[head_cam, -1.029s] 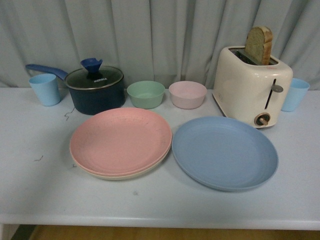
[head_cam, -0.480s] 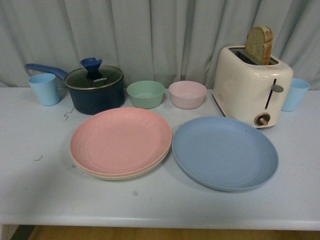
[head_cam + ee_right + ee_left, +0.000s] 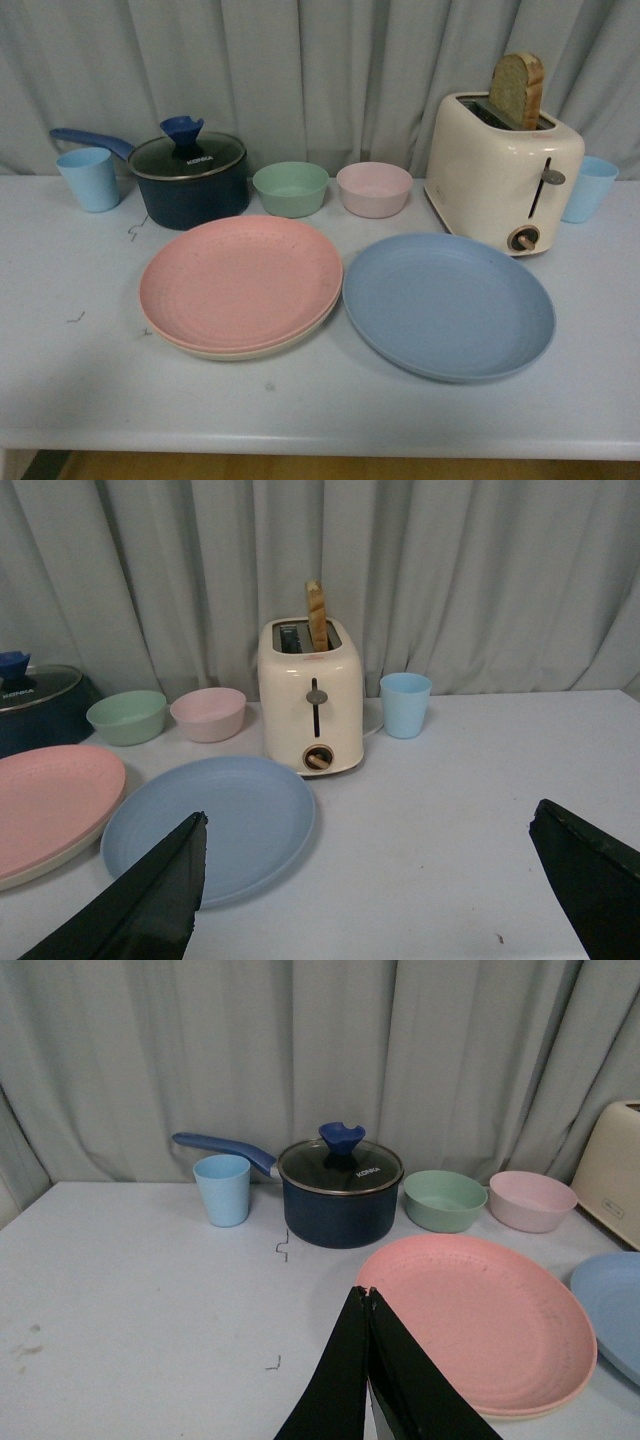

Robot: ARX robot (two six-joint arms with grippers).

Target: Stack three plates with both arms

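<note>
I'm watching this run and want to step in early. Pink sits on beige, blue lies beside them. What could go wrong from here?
1. The blue plate lies flat, its rim right by the pink plate; a slipping grasp on that shallow rim could shove the pink plate off the beige plate under it.
2. The toaster with its bread slice stands close behind the blue plate; the open right gripper could bump it in lifting.
</note>
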